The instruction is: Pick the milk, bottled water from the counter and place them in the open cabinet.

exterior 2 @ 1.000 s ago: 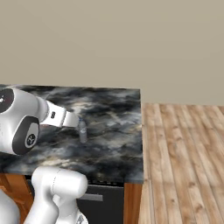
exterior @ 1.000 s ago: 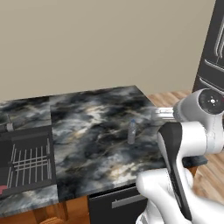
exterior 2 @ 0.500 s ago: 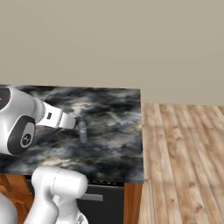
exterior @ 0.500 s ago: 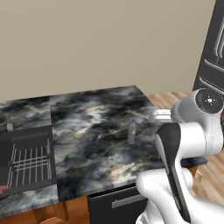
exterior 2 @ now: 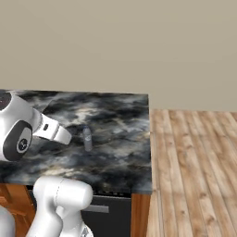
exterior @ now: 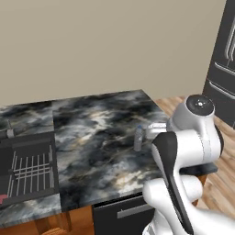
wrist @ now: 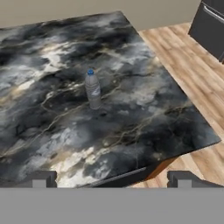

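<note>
Here the bottled water [wrist: 92, 89] stands upright mid-desk [wrist: 52, 131], likely light, smooth and slightly yielding, best gripped around its wider body; the end effector [wrist: 111, 178], fully open and empty, hovers nearer.

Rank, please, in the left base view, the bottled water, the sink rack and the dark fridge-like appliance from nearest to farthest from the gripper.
The gripper works beside the bottle, at the counter's right end.
1. Bottled water, upright right by the hand.
2. Dark appliance, far right, behind the arm.
3. Sink rack, at the counter's far left.
</note>
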Tool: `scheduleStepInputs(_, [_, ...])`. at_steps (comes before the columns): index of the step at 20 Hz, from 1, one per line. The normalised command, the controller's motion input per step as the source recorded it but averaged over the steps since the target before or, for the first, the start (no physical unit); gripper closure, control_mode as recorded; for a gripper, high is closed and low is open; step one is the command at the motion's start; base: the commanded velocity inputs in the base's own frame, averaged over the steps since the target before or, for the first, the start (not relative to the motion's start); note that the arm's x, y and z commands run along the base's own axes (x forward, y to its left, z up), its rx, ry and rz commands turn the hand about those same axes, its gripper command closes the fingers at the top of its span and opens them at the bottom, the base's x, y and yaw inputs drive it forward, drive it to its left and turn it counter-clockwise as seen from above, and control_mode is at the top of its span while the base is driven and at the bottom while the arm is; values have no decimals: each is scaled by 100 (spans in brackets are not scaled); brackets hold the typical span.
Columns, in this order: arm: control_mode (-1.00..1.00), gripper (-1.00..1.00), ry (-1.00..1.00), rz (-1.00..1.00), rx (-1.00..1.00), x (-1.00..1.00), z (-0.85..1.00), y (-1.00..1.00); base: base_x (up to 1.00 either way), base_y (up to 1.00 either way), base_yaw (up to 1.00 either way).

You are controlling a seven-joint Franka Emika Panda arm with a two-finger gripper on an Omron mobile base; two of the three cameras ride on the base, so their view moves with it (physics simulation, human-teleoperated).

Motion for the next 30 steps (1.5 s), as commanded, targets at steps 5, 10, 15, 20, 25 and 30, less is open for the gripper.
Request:
scheduleStepInputs(5, [-100, -100, 10, 2, 8, 3, -47, 1, 0, 0, 0])
scheduleStepInputs(10, [-100, -100, 2, 6, 2, 33, -30, 0, 0, 0, 0])
scheduleStepInputs(15, [-100, -100, 0, 3, -1, 33, -11, 0, 0, 0, 0])
scheduleStepInputs(20, [-100, -100, 0, 0, -4, 40, -11, 0, 0, 0, 0])
scheduleStepInputs(25, [-100, -100, 0, 0, -3, 31, -24, 0, 0, 0, 0])
scheduleStepInputs(30, [-100, -100, -4, 1, -2, 23, -33, 0, 0, 0, 0])
